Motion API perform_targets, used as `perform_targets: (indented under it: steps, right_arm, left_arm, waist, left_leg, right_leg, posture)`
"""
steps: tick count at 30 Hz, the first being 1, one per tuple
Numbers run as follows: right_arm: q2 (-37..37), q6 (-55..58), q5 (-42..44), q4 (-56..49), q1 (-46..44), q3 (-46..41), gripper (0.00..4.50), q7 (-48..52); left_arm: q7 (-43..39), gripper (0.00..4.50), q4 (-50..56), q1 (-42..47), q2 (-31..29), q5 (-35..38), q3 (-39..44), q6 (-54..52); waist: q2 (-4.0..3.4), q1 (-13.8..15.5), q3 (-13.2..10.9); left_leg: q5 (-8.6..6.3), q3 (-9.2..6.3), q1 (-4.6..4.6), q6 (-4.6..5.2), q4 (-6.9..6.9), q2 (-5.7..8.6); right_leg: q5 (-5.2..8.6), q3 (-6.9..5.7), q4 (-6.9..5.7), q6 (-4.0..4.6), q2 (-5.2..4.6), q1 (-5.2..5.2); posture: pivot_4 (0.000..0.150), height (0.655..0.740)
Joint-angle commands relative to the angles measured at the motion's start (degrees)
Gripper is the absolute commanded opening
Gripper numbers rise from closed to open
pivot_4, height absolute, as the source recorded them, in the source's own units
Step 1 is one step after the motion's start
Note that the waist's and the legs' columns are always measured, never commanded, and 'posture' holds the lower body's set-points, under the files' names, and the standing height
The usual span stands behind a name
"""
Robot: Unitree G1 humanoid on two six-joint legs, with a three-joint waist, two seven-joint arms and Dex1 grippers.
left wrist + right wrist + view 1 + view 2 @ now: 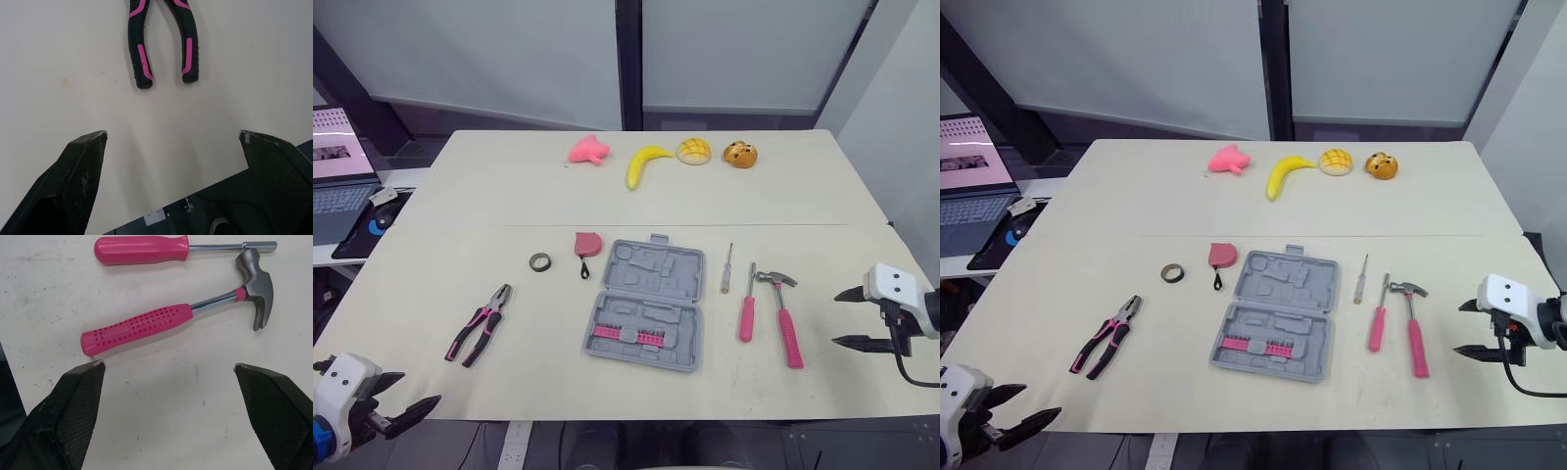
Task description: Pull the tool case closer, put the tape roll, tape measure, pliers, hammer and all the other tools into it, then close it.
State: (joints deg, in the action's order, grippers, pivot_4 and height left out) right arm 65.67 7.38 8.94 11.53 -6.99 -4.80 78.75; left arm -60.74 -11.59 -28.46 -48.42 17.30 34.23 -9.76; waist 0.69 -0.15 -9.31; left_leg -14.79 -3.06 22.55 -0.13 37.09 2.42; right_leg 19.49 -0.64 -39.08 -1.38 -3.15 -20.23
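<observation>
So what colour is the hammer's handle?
The hammer has a bright pink handle with a dotted grip, below a silver neck. The right wrist view shows it best.

We see a broad cream desk (509,206) with a thin seam running across its middle. Behind it stand two pale, evenly lit panes (489,49), split by a dark upright post (628,59). A white wall (901,108) angles in on the right. On the left, a lower side table (411,177) carries an open laptop (337,186).
</observation>
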Motion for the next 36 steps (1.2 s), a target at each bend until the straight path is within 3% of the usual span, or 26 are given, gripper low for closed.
perform_targets:
  steps: [1,16,23,26,30,36]
  right_arm:
    - [1.5,0.3,-0.1,0.2,0.1,-0.9,4.50,0.0]
    - [1.7,0.6,0.5,-2.9,4.9,-4.0,4.50,-1.3]
    - [-2.9,9.1,5.4,-13.6,3.3,-6.3,4.50,-7.1]
    - [-5.0,13.1,7.4,-19.2,2.7,-5.5,3.86,-9.4]
    - [-8.4,17.4,8.0,-25.7,1.1,-1.6,2.52,-12.7]
    - [-15.4,20.8,2.6,-27.4,-5.2,9.8,1.25,-18.9]
  left_arm:
    - [-0.1,4.48,-1.7,-0.1,-1.4,0.5,2.2,0.8]
    - [-3.0,4.48,-3.2,0.2,-2.5,1.9,2.2,3.3]
    - [-4.6,4.48,4.0,7.2,-4.5,2.7,-2.3,-1.0]
    - [-4.9,3.86,6.1,13.0,-4.6,3.1,-5.8,-2.0]
    - [-6.2,2.61,7.3,21.2,-4.3,2.4,-13.1,-3.2]
    - [-7.8,0.65,1.7,37.0,-0.7,-2.2,-27.5,-2.1]
  waist:
    - [0.00,0.0,0.0]
    - [0.00,0.0,0.0]
    - [0.01,0.0,0.1]
    - [0.02,0.0,0.1]
    - [0.04,0.0,0.1]
    - [0.06,0.0,0.1]
  left_leg:
    - [0.00,0.00,0.00,0.00,0.00,0.00]
    - [0.00,0.00,0.00,0.00,0.01,0.00]
    - [0.01,-0.06,-0.01,-0.01,0.02,0.00]
    - [0.00,-0.05,0.03,-0.01,0.01,0.01]
    - [0.00,-0.05,0.04,-0.01,0.03,0.01]
    - [0.01,-0.05,0.07,-0.01,0.17,0.03]
  right_leg:
    - [0.00,0.00,0.00,0.00,0.00,0.00]
    - [0.00,0.00,-0.01,0.00,0.00,0.00]
    - [0.00,-0.03,-0.05,0.00,0.00,0.01]
    - [0.00,-0.03,-0.03,0.00,0.00,0.00]
    - [-0.01,-0.04,-0.04,-0.01,0.02,0.00]
    - [-0.02,-0.03,-0.25,-0.03,0.07,-0.05]
  posture:
    - [0.150,0.7193]
    - [0.150,0.7193]
    - [0.150,0.7193]
    - [0.150,0.7193]
    - [0.150,0.7193]
    - [0.150,0.7193]
